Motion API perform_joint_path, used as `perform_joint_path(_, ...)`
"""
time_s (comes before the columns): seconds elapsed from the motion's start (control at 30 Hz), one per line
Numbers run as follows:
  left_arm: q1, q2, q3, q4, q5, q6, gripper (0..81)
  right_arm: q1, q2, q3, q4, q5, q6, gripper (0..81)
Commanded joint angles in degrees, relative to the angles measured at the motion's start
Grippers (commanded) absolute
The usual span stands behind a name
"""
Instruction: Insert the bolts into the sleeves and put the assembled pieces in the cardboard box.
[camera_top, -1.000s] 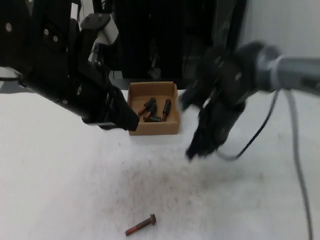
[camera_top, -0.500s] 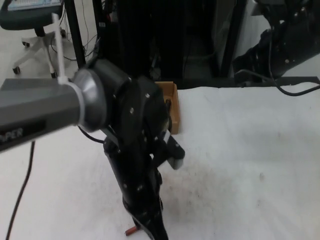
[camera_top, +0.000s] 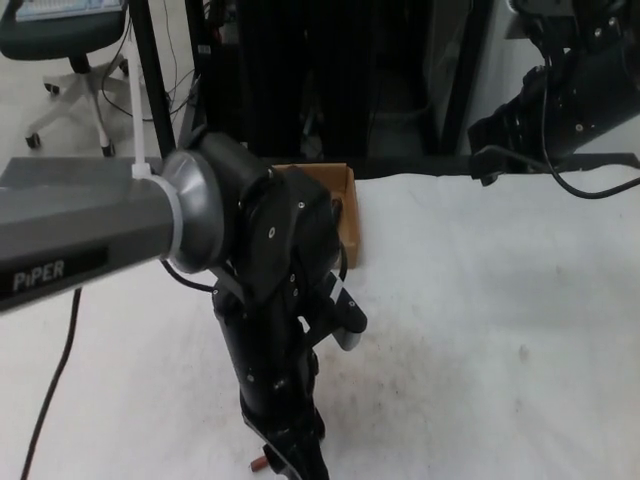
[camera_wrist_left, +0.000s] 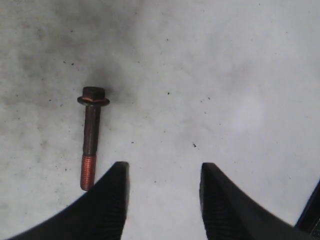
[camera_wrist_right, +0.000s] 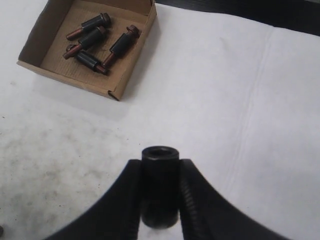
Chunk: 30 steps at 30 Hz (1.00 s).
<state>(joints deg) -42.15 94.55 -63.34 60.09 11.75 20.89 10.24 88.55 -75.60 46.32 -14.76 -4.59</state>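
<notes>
Sitting at the far edge of the counter (camera_top: 480, 300), the cardboard box (camera_wrist_right: 65, 77) holds four assembled pieces (camera_wrist_right: 95, 42). A broad stretch of counter separates the box from the right claw (camera_wrist_right: 161, 167). The right claw is clenched on a black sleeve (camera_wrist_right: 160, 192), whose open end protrudes past the fingertips. The left claw (camera_wrist_left: 163, 172) hangs released over the counter, jaws spread wide and holding nothing. The loose bolt (camera_wrist_left: 92, 135) lies flat, well apart from the box, with its threaded end just beside one finger and outside the gap.
</notes>
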Motion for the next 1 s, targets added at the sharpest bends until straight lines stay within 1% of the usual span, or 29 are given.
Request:
perform_joint_path(0.0, -0.2, 0.4, 0.6, -1.5, -0.6, 0.0, 42.6, -0.2, -0.9, -0.2, -0.3, -0.7, -0.3, 0.8)
perform_joint_path(0.33, -0.2, 0.4, 5.3, -11.6, -0.6, 0.6, 42.4, -0.2, -0.9, -0.2, -0.3, -0.7, -0.5, 0.8)
perform_joint_path(0.63, 0.6, 0.6, 9.0, -13.6, -1.0, 2.2, 42.4, -0.2, -0.9, -0.2, -0.3, -0.7, -0.5, 0.8)
perform_joint_path(0.8, 1.4, 0.6, 9.8, -15.8, -6.9, 1.8, 42.4, -0.2, -0.9, -0.2, -0.3, -0.7, -0.5, 0.8)
perform_joint_path(0.97, 2.0, 0.4, 9.8, -19.7, -7.1, 1.4, 42.4, -0.2, -0.9, -0.2, -0.3, -0.7, -0.5, 0.8)
